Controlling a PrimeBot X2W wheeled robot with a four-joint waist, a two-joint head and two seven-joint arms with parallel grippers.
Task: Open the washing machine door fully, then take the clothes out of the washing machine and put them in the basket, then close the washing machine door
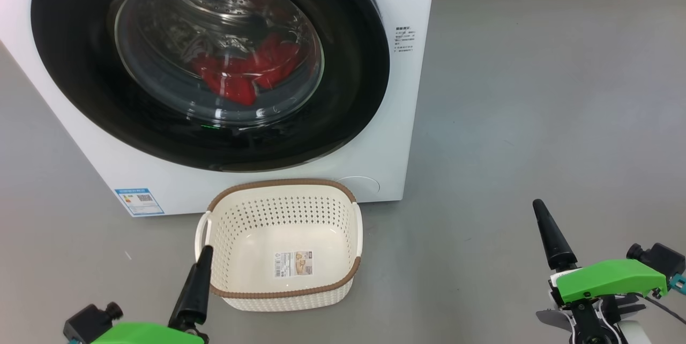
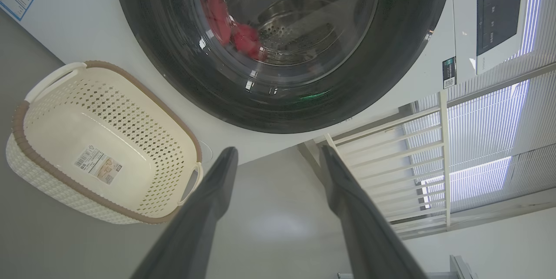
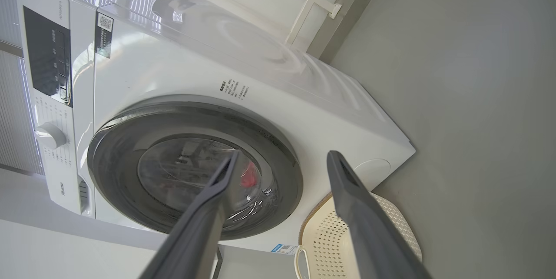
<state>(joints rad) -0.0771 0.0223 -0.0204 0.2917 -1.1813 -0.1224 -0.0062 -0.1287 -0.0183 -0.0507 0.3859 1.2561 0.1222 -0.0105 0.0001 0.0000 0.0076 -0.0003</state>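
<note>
Bulging glass door (image 1: 171,54), soft red clothes (image 1: 241,73), perforated cream basket (image 1: 278,210)

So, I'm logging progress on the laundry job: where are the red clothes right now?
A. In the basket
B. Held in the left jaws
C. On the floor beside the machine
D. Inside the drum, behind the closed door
D: the red clothes show through the glass of the shut washing machine door, while the basket holds nothing but its paper label.

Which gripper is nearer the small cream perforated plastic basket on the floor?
Left. The left gripper hovers close beside the left side of the basket; the right gripper is far off to its right.
</note>
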